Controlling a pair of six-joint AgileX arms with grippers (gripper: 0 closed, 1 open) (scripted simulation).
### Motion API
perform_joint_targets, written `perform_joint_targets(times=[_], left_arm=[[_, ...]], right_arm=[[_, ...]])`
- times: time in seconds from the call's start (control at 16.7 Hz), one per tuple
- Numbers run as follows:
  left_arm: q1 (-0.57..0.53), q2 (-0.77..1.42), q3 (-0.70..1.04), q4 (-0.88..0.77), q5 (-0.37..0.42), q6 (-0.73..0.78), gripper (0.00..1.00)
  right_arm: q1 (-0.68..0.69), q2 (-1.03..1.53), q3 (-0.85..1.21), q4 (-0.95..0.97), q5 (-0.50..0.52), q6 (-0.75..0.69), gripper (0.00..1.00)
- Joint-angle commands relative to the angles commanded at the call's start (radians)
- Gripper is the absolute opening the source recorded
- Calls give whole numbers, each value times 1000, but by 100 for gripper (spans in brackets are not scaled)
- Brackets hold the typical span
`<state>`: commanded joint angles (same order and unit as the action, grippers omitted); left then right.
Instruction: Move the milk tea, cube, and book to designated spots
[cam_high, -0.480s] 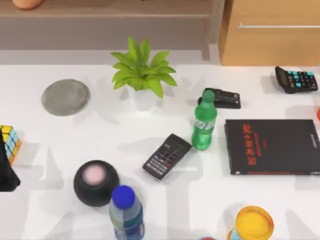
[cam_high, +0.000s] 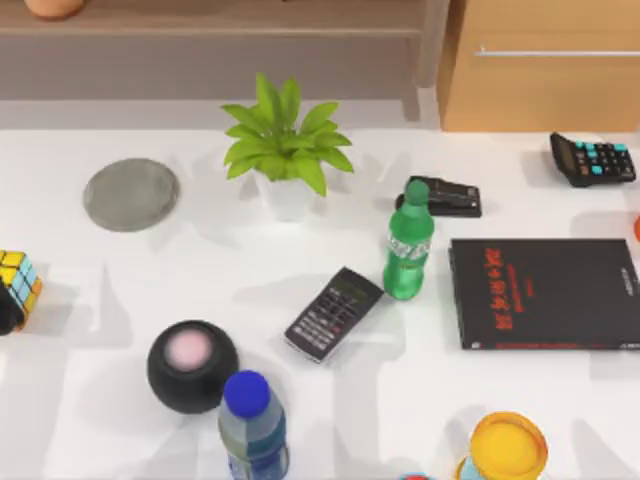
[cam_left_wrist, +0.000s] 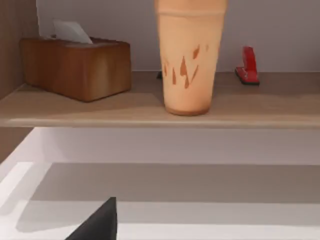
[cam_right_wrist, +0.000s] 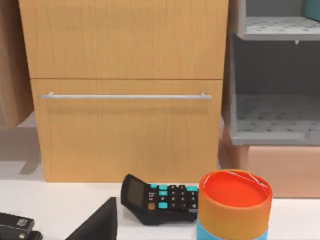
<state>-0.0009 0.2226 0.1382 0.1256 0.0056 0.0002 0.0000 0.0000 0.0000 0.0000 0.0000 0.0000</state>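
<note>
We cannot tell whether the jaws of either arm are open or closed. A dark wedge of the left gripper (cam_left_wrist: 100, 222) shows in the left wrist view, and a matching wedge of the right gripper (cam_right_wrist: 100, 220) shows in the right wrist view.

In the left wrist view, the milk tea (cam_left_wrist: 189, 60) stands upright on a wooden shelf (cam_left_wrist: 150, 107) above the white table. It is between a wooden tissue box (cam_left_wrist: 75, 67) and a small red object (cam_left_wrist: 248, 66), apart from both.

In the top view, the cube (cam_high: 20, 280) sits tilted at the far left edge, at mid height, with a dark shape touching its lower corner.

A potted plant (cam_high: 285, 150) stands at upper centre, with a grey round pad (cam_high: 131, 194) to its left. A green bottle (cam_high: 408, 250) stands upright at centre, just beside a dark keypad handset (cam_high: 333, 313). A thin black book with red characters (cam_high: 545, 293) lies flat at the right. A black round speaker (cam_high: 192, 365) and a blue-capped bottle (cam_high: 252, 425) stand close together at lower left. A yellow-capped container (cam_high: 508, 447) is at lower right, and a calculator (cam_high: 592, 158) at upper right.

In the right wrist view, the calculator sits in front of a wooden drawer cabinet (cam_right_wrist: 125, 125), just beside an orange-topped canister (cam_right_wrist: 235, 200).
</note>
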Motion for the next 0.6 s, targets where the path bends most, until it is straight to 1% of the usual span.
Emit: perform_joint_targets(times=[0.24, 0.6], left_arm=[[-1, 334, 179, 162, 7, 0, 100], [-4, 941, 483, 439, 20, 2, 100]], right_arm=[[0, 0, 0, 0, 0, 0, 100], [0, 0, 0, 0, 0, 0, 100]])
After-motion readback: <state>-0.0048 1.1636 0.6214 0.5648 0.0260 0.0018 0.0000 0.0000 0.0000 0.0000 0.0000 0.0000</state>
